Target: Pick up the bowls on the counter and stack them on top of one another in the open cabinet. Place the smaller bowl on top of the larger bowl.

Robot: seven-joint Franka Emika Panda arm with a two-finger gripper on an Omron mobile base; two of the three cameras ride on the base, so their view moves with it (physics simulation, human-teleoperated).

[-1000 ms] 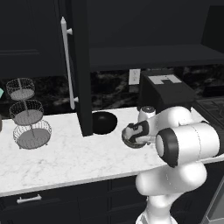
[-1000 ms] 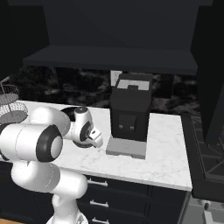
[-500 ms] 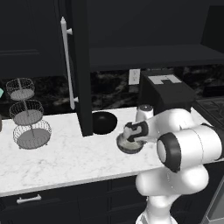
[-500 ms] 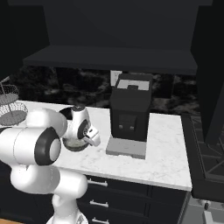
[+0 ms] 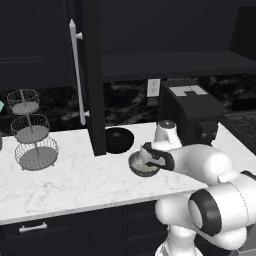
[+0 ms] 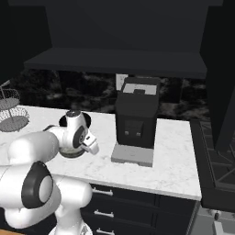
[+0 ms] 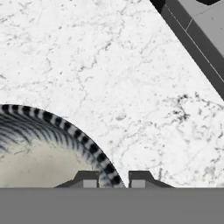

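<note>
Bowls sit on the white marble bench (image 5: 65,180), both near the foot of the open cabinet's door (image 5: 92,75): the larger bowl (image 5: 119,140), glossy black, rests just right of the door's lower edge, and the smaller bowl (image 5: 143,165), grey with a pale inside, lies just in front of it and to its right. I have the arm bent low over the smaller bowl, with the hand (image 7: 110,179) down at its near-right rim. In the hand view the striped dark rim (image 7: 70,127) curves between the two finger tips, one tip (image 7: 87,178) inside over the pale bowl floor and the other outside over the marble, so the hand stands part open astride the rim; I cannot tell whether the tips yet press on it. In the right base view the bowl (image 6: 69,150) shows as a dark disc under the wrist. A black coffee machine (image 6: 137,120) stands on the bench to the right of the arm, its grey tray edge visible at the top corner of the hand view. A three-tier wire basket stand (image 5: 32,131) stands well apart at the left end of the bench. The cabinet's dark shelf (image 5: 170,65) runs above, and the door carries a long pale bar handle (image 5: 76,70).
</note>
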